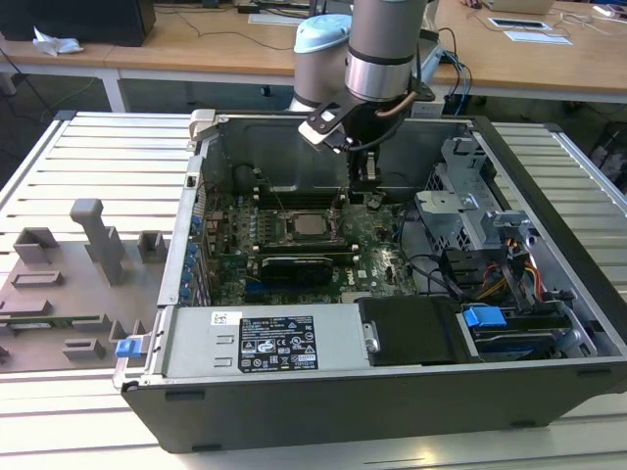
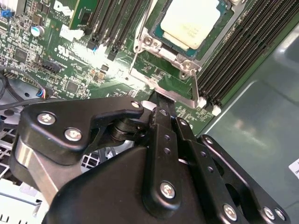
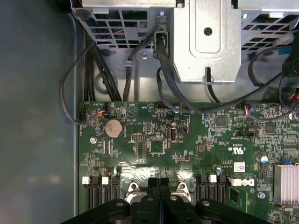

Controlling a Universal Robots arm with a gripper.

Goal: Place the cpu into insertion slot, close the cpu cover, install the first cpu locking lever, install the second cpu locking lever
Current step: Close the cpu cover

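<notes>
Matte black fingers [image 2: 161,121] are clenched together beside the silvery-framed insertion slot [image 2: 182,63]; the flat square cpu [image 1: 312,226] sits inside, centre of the exterior view.

The cpu [image 2: 187,21], a flat square chip with its silvery-grey top facing up, sits level in the insertion slot [image 1: 284,228], just above the centre of the exterior view. The silvery cpu cover [image 2: 159,39] frames its edges. A thin wire locking lever [image 2: 135,52] runs along one side, and whether it is latched is unclear.

Printed label [image 1: 278,344] on power supply [image 1: 196,343], white logo [image 3: 242,182] on motherboard [image 3: 196,140], wording unread.
</notes>
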